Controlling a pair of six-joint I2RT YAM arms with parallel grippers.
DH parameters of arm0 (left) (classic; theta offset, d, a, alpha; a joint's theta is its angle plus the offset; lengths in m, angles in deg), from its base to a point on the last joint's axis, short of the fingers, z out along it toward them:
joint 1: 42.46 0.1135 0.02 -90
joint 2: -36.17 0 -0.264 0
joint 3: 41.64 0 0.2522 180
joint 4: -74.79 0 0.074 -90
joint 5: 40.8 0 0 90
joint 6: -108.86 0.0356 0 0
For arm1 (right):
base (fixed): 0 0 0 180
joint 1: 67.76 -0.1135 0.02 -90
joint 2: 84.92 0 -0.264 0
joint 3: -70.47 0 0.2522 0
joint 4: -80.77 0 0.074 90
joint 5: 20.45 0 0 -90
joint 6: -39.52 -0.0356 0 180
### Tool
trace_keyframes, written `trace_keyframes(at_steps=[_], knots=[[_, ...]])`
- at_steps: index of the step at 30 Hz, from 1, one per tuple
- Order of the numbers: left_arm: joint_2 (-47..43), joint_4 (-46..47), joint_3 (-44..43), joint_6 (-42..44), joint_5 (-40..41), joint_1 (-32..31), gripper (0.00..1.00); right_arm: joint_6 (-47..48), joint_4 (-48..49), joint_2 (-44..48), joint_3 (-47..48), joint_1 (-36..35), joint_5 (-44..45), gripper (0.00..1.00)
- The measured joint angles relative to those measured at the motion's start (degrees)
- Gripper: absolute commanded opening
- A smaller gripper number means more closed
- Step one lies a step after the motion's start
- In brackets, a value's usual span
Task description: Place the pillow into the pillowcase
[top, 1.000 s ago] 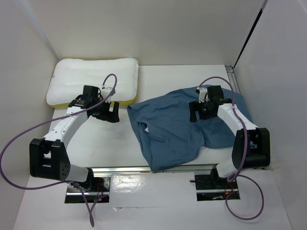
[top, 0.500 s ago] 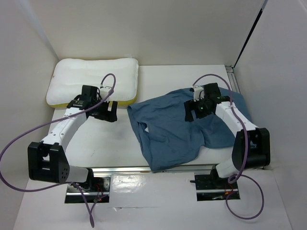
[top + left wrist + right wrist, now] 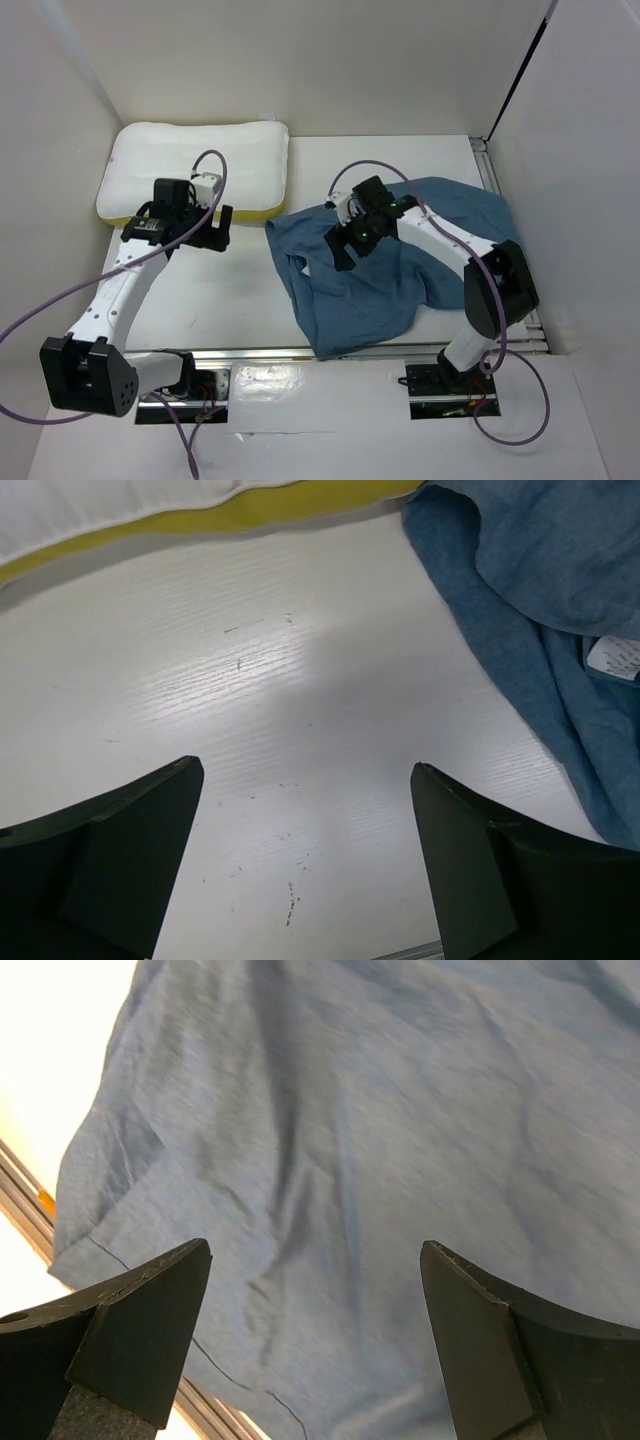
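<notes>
The white pillow (image 3: 195, 165) with its yellow band lies at the table's far left corner. Its yellow edge shows at the top of the left wrist view (image 3: 250, 510). The dusty-blue pillowcase (image 3: 385, 290) lies crumpled at centre right, flat on the table. My left gripper (image 3: 207, 235) is open and empty, over bare table just in front of the pillow, between it and the pillowcase's left edge (image 3: 540, 610). My right gripper (image 3: 345, 250) is open and empty, just above the left part of the pillowcase (image 3: 350, 1110).
A white label (image 3: 615, 658) sits on the pillowcase near its left edge. A metal rail (image 3: 300, 352) runs along the table's front edge, also in the right wrist view (image 3: 25, 1210). White walls enclose the table (image 3: 230, 290) at left, back and right.
My right gripper has moved left across the pillowcase, from its right part to its left part. My left gripper has shifted a little left, staying in front of the pillow.
</notes>
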Motion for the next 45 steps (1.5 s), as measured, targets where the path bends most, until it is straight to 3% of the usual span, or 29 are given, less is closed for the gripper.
trace_keyframes(at_steps=[10,26,36,40,45], knots=[[-7.34,-3.65,3.21,2.58,5.01,0.07,1.00,-3.02,1.25,-7.23,6.38,-4.85,0.85,0.93],[-7.76,-4.85,3.87,3.19,6.84,1.07,1.00,-3.48,2.78,-13.75,9.35,-10.23,-0.83,0.93],[-7.50,-4.44,4.52,3.08,6.82,1.07,1.00,-3.54,4.98,-16.70,9.16,-10.29,0.28,0.84],[-7.50,-4.42,4.52,3.08,6.82,1.07,1.00,-3.87,5.44,-18.95,9.11,-10.29,1.01,0.73],[-7.50,-4.33,4.55,3.10,6.80,1.07,1.00,-4.26,5.66,-20.20,9.14,-10.29,2.05,0.35]])
